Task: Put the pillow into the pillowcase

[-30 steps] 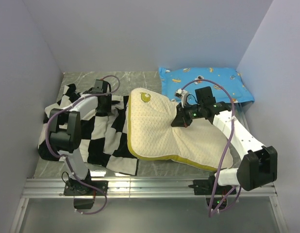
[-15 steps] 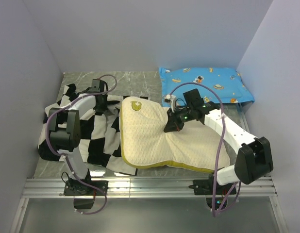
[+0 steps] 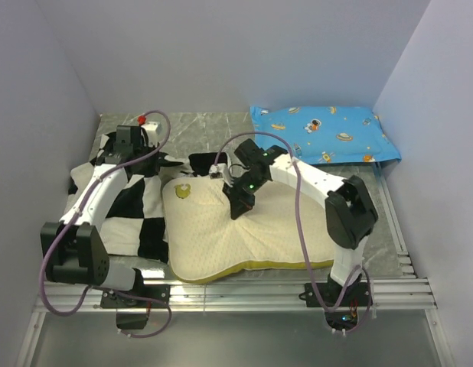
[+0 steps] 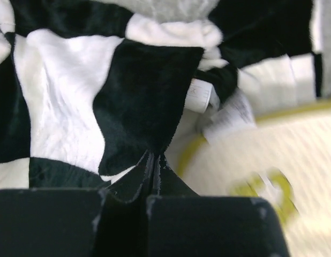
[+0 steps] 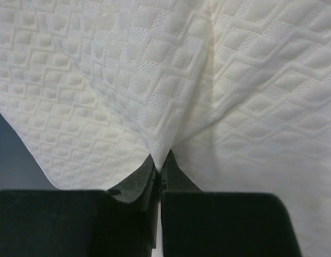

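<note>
We see the pillow (image 3: 221,245) lying on the tabletop (image 3: 202,125) just in front of the arms, its left end against the checkered pillowcase (image 3: 122,206) spread beside it. Our right hand (image 5: 159,160) is clamped on a pinch of the pillow's cover. Our left hand (image 4: 153,160) is clamped on a fold of the pillowcase. A blue pillow (image 3: 321,131) lies at the far right.

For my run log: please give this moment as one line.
left gripper: shut on pillowcase | right gripper: shut on pillow | insertion: not done
</note>
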Controlling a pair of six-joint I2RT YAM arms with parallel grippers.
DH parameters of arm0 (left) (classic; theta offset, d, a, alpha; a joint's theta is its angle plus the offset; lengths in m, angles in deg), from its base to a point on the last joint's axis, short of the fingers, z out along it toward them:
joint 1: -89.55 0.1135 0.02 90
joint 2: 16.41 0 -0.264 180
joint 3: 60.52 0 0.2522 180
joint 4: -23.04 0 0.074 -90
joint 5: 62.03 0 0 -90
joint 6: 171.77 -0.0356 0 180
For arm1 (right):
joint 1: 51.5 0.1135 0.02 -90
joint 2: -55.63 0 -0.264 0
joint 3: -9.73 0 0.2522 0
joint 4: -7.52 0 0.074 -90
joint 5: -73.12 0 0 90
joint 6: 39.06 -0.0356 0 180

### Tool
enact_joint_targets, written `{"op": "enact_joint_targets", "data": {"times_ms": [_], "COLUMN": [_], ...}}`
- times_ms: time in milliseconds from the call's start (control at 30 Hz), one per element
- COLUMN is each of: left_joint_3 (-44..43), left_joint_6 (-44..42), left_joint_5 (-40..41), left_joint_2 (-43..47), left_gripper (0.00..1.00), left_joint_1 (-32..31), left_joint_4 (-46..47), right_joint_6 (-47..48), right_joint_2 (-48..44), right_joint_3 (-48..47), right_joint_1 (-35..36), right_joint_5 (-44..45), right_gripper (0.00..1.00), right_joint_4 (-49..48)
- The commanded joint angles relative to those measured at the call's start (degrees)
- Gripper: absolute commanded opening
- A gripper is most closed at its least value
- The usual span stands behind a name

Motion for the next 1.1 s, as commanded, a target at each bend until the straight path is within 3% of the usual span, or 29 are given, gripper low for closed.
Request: {"op": "enact_joint_targets", "data": {"times_ms": [0, 167, 300, 567, 667, 800, 900, 1000, 1067], "left_joint_3": [1.5, 4.6, 5.1, 2.6, -0.7, -4.1, -2.2, 1.5, 4.1], "left_joint_6": [-4.3, -6.6, -7.8, -10.3, -8.8, -8.6, -9.9, -14.6, -19.8], "left_joint_5": [-5.4, -7.9, -9.7, -9.9, -11.9, -20.7, -23.9, -24.4, -22.8], "left_joint_2": [3.6, 7.9, 8.6, 7.2, 3.4, -0.6, -0.1, 1.6, 3.0], "left_gripper": [0.0, 0.0, 0.0, 0.0, 0.01, 0.12, 0.39, 0.6, 0.63], "left_joint_1": [0.0, 0.1, 0.1, 0.2, 0.6, 2.8, 6.2, 10.8, 12.4], "left_joint_4": [-3.5, -4.7, -6.4, -8.5, -9.1, -12.8, -15.3, -17.7, -18.9], "right_joint_6": [3.8, 6.9, 5.6, -2.4, -4.0, -6.9, -8.4, -8.5, -8.6], "right_joint_2": [3.5, 13.2, 17.2, 19.9, 21.1, 21.2, 20.4, 19.7, 19.6], "right_joint_3": [-8.7, -22.6, -31.4, -30.9, -29.2, -27.1, -25.5, -24.4, -24.1], "right_joint_1": [0.1, 0.1, -0.5, -3.3, -3.3, -3.2, -3.4, -3.7, -3.9], "right_joint_5": [0.1, 2.4, 5.0, 16.3, 16.3, 17.1, 16.1, 15.0, 14.0], "right_gripper": [0.0, 0.0, 0.0, 0.0, 0.0, 0.0, 0.0, 0.0, 0.0], "right_joint_4": [4.8, 12.9, 13.2, 0.1, -1.8, -4.9, -6.9, -7.2, -7.2]}}
